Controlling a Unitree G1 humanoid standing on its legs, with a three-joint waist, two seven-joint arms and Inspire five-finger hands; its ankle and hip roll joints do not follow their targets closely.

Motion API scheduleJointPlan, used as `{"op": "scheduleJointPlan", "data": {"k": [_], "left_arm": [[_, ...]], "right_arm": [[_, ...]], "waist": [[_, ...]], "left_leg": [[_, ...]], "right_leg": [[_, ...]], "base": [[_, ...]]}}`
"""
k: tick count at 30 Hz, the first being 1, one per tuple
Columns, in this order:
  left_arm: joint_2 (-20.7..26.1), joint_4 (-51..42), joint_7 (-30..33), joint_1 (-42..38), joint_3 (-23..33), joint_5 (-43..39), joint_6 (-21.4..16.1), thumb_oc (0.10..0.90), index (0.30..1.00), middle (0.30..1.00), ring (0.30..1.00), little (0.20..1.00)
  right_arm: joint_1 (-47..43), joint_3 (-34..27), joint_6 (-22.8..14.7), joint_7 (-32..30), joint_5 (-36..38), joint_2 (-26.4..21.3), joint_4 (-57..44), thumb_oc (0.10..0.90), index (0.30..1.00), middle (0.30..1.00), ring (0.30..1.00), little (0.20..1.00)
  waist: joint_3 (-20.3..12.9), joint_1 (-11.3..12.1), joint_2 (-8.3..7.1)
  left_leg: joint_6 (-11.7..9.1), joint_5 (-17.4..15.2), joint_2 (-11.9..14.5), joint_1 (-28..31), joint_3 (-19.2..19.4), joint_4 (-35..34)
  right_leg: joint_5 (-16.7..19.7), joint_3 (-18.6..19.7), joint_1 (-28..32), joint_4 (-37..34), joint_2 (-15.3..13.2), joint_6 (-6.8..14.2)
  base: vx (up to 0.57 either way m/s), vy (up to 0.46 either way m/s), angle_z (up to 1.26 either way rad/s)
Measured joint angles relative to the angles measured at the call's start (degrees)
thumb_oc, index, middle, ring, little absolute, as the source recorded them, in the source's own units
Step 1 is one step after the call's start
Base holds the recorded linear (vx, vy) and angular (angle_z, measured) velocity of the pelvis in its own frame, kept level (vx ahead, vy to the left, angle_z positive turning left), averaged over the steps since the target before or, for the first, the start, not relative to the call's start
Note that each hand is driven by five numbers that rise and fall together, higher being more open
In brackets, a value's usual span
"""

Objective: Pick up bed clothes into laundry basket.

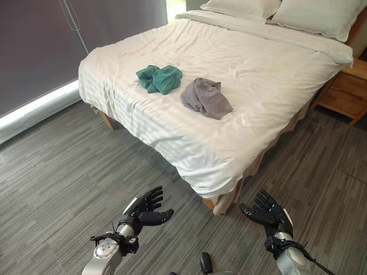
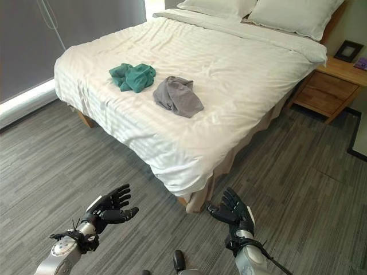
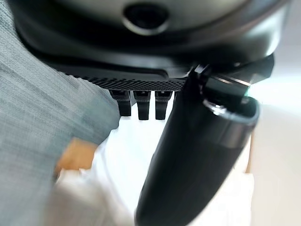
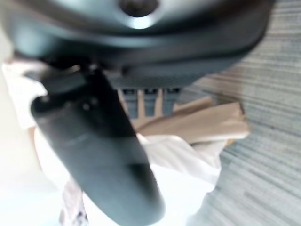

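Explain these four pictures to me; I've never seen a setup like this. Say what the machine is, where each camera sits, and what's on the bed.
This is a humanoid robot with two arms. The two wide pictures come from its head camera, looking down. The left hand and right hand hang open over the floor, holding nothing. On the bed lie a green garment and a grey garment, side by side, with pillows at the far end. A wooden nightstand stands beside it. The two blurry close-ups come from wrist cameras, looking past each hand's dark fingers at the bed corner.

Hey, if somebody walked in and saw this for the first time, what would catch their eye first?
Most likely the two crumpled garments on the white bed: a teal one and a grey one beside it, near the foot end. Next, the left hand and right hand, held open and empty above the grey floor in front of the bed.
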Motion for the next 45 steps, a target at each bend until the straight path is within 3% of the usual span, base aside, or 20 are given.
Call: {"op": "scheduleJointPlan", "data": {"k": [8, 11, 14, 15, 16, 17, 19, 22, 23, 26, 27, 28, 30, 33, 34, 35, 36, 38, 41, 45], "left_arm": [[1.0, 3.2, 1.9, -0.2, 0.8, -0.2, -0.1, 0.8, 0.9, 0.9, 0.9, 0.9], [0.7, 3.8, 1.9, -1.0, 1.5, -2.6, -0.1, 0.8, 0.9, 0.9, 0.9, 0.9], [0.8, 5.6, 2.0, 0.1, 1.7, -2.5, 0.1, 0.8, 0.9, 0.9, 0.9, 0.9], [0.7, 6.6, 2.2, -0.2, 1.8, -2.7, 0.1, 0.8, 0.9, 0.9, 0.9, 0.9], [-1.2, 6.5, 2.3, -0.6, 2.3, -3.6, -0.1, 0.8, 0.9, 0.9, 0.9, 0.9], [-0.5, 6.3, 1.9, -1.6, 1.3, -4.7, -0.2, 0.8, 0.9, 0.9, 0.9, 0.9], [-1.4, 8.6, 1.9, -4.2, 1.2, -5.1, 0.3, 0.8, 0.9, 0.9, 0.9, 0.9], [-1.4, 8.5, 2.3, -6.8, 2.6, -7.4, -0.8, 0.8, 0.9, 0.9, 0.9, 0.9], [0.1, 5.8, 1.5, -7.0, 2.7, -8.8, -1.2, 0.8, 0.9, 0.9, 0.9, 0.9], [-0.4, 5.7, -0.4, -6.0, 3.0, -11.4, -3.4, 0.8, 0.9, 0.9, 0.9, 0.9], [0.1, 6.1, -0.4, -5.2, 3.2, -11.4, -3.4, 0.8, 0.9, 0.9, 0.9, 0.9], [1.5, 7.2, -0.3, -5.3, 3.8, -11.5, -3.3, 0.8, 0.9, 0.9, 0.9, 0.9], [2.4, 10.9, -0.1, -4.7, 2.6, -12.7, -3.1, 0.8, 0.9, 0.9, 0.9, 0.9], [8.4, 12.4, -0.4, 0.2, -1.1, -13.4, -2.3, 0.8, 0.9, 0.9, 0.9, 0.9], [9.7, 12.5, -0.8, 0.8, -1.3, -13.3, -1.1, 0.8, 0.9, 0.9, 0.9, 0.9], [10.1, 12.9, -0.9, 0.8, -0.8, -13.3, -0.2, 0.8, 0.9, 0.9, 0.9, 0.9], [9.6, 11.9, -1.8, 1.7, 0.1, -13.3, 0.1, 0.8, 0.9, 0.9, 0.9, 0.9], [9.2, 6.4, -3.1, 6.7, 2.5, -13.3, 0.0, 0.8, 0.9, 0.9, 0.9, 0.9], [7.1, 6.0, -2.9, 5.8, 4.8, -13.2, -0.9, 0.8, 0.9, 0.9, 0.9, 0.9], [5.6, 6.5, -2.2, 2.2, 5.5, -12.4, -1.0, 0.8, 0.9, 0.9, 0.9, 0.9]], "right_arm": [[1.6, -1.4, 0.6, -1.8, 1.1, -1.2, 1.1, 0.8, 0.9, 0.9, 0.9, 0.9], [0.4, -1.2, 1.2, -1.7, 1.9, -0.3, 3.1, 0.8, 0.9, 0.9, 0.9, 0.9], [0.0, -1.2, 1.4, -1.2, 4.1, 0.4, 1.7, 0.8, 0.9, 0.9, 0.9, 0.9], [-0.4, -1.1, 1.3, -0.7, 4.6, 0.4, 1.2, 0.8, 0.9, 0.9, 0.9, 0.9], [-0.3, -1.4, 1.2, -0.2, 5.0, -1.6, -1.0, 0.8, 0.9, 0.9, 0.9, 0.9], [0.7, -3.0, 0.8, 1.0, 4.9, -2.6, -2.5, 0.8, 0.9, 0.9, 0.9, 0.9], [0.6, -5.7, 1.0, -0.3, 4.8, -3.6, 0.2, 0.8, 0.9, 0.9, 0.9, 0.9], [1.2, -7.8, 0.9, -1.0, 4.9, -7.1, 0.0, 0.8, 0.9, 0.9, 0.9, 0.9], [4.5, -8.8, 0.8, -0.8, 4.9, -7.2, -0.8, 0.8, 0.9, 0.9, 0.9, 0.9], [5.2, -12.1, 0.8, -2.1, 5.1, -6.8, 0.3, 0.8, 0.9, 0.9, 0.9, 0.9], [5.1, -11.8, 0.7, -1.9, 5.2, -7.1, 0.5, 0.8, 0.9, 0.9, 0.9, 0.9], [4.3, -12.0, 0.8, -2.0, 5.5, -4.4, 0.5, 0.8, 0.9, 0.9, 0.9, 0.9], [5.6, -12.4, 0.8, -1.9, 6.3, -0.9, -0.4, 0.8, 0.9, 0.9, 0.9, 0.9], [5.3, -10.1, 0.3, -2.3, 9.9, 8.1, 0.5, 0.8, 0.9, 0.9, 0.9, 0.9], [5.2, -8.0, 0.3, -2.2, 11.5, 9.3, 0.3, 0.8, 0.9, 0.9, 0.9, 0.9], [5.9, -5.7, 0.4, -1.4, 12.2, 10.0, 0.0, 0.8, 0.9, 0.9, 0.9, 0.9], [8.2, -3.7, 1.4, 0.0, 12.4, 10.4, -0.3, 0.8, 0.9, 0.9, 0.9, 0.9], [9.5, -4.0, 1.8, 1.4, 12.4, 9.9, -0.9, 0.8, 0.9, 0.9, 0.9, 0.9], [7.9, -5.1, 1.7, 2.2, 12.2, 6.4, 0.7, 0.8, 0.9, 0.9, 0.9, 0.9], [4.6, -7.3, 1.6, 1.4, 12.4, 5.9, 2.0, 0.8, 0.9, 0.9, 0.9, 0.9]], "waist": [[1.6, 0.1, -2.83], [4.7, 0.3, -5.6], [5.6, -0.5, -5.96], [5.4, -1.1, -5.51], [5.5, -0.7, -1.32], [5.6, -2.0, -1.3], [4.9, -3.3, 0.58], [4.0, -3.8, 3.29], [3.4, -5.5, 1.79], [1.2, -4.6, 4.44], [0.8, -4.7, 4.14], [1.7, -4.5, 0.82], [2.3, -3.9, -0.41], [0.2, -2.0, -3.35], [0.6, -3.7, -2.64], [1.2, -5.2, -0.96], [1.8, -5.3, -0.41], [2.7, -4.6, 0.79], [4.0, -5.8, 3.46], [4.8, -6.3, 1.08]], "left_leg": [[-0.5, -1.1, 0.0, -2.9, 1.9, 7.0], [-2.5, -0.9, -2.1, -8.8, -2.8, 18.4], [-3.4, -0.5, 3.3, -10.0, -3.6, 21.3], [-3.4, -0.5, 5.7, -10.4, -3.1, 21.9], [-3.8, 1.3, 13.0, -10.5, -3.3, 20.8], [-7.5, 0.8, 15.0, -10.7, -3.1, 21.5], [-8.5, 1.8, 20.1, -10.4, -1.5, 19.2], [-6.0, 1.1, 22.1, -10.8, 3.2, 16.3], [-8.2, 0.3, 22.0, -11.0, 2.6, 15.3], [-8.8, -0.5, 22.2, -12.6, -0.7, 15.2], [-13.4, -3.8, 20.4, -13.0, -0.8, 16.1], [-14.0, -4.3, 15.3, -14.6, 1.1, 20.8], [-9.9, -10.7, 10.0, -17.5, 1.4, 29.3], [-5.9, -15.7, 3.4, -21.9, 6.8, 37.0], [-4.4, -15.6, 2.0, -22.4, 5.5, 36.7], [-2.6, -14.3, 1.7, -22.0, 3.6, 34.0], [-0.4, -7.2, 0.4, -17.4, 6.3, 24.8], [2.4, -3.8, -1.3, -11.2, 10.0, 16.2], [3.1, -2.9, -3.3, -8.9, 11.0, 12.7], [3.3, -1.9, -5.3, -5.4, 15.4, 8.9]], "right_leg": [[0.5, -0.1, -0.8, 3.2, 0.4, -3.5], [-0.5, 0.6, -0.4, 2.6, -2.3, -5.7], [-0.5, 0.6, 1.0, -1.2, -3.1, -5.7], [-0.7, 0.8, 1.9, -3.9, -2.7, -2.5], [-5.8, 2.4, -2.7, 6.1, -0.2, -4.9], [-6.5, 1.4, -5.1, 14.6, -3.8, -3.8], [-8.6, 0.2, -6.7, 18.6, -5.3, -3.7], [-10.2, 2.7, -10.2, 19.6, -8.6, 1.6], [-15.6, 7.4, -8.7, 30.1, -12.8, 3.9], [-18.6, 9.0, -8.6, 28.1, -17.8, 8.0], [-17.1, 10.0, -9.1, 26.1, -20.7, 6.6], [-13.5, 11.4, -7.4, 21.8, -24.3, 5.5], [1.2, 10.4, -2.8, 11.6, -27.9, -3.0], [26.2, 9.2, -7.4, 6.5, -33.3, -4.4], [23.9, 12.1, -9.6, 11.9, -30.3, -1.2], [12.9, 19.3, -11.3, 21.6, -23.9, -1.4], [2.3, 18.0, -11.8, 30.8, -18.6, 2.6], [0.4, 4.2, -12.1, 34.8, -15.7, 0.1], [-7.6, 4.3, -12.1, 38.3, -8.6, -0.2], [-9.8, 0.1, -8.7, 28.6, -4.0, -0.4]], "base": [[-0.09, -0.068, 0.06], [-0.05, 0.155, 0.24], [0.02, 0.288, -0.1], [0.08, 0.274, -0.45], [0.11, 0.442, -0.14], [0.17, 0.634, 0.08], [0.12, 0.439, 0.51], [0.17, 0.608, 0.17], [0.15, 0.576, 0.73], [0.19, 0.594, 0.5], [0.21, 0.638, -0.11], [0.13, 0.42, 0.01], [0.1, 0.596, -0.16], [0.11, 0.902, -0.52], [0.08, 0.525, 0.08], [0.01, 0.721, 0.52], [0.01, 0.954, 0.33], [0.02, 0.647, -0.33], [0.03, 0.243, -0.19], [0.05, 0.099, -0.46]]}}
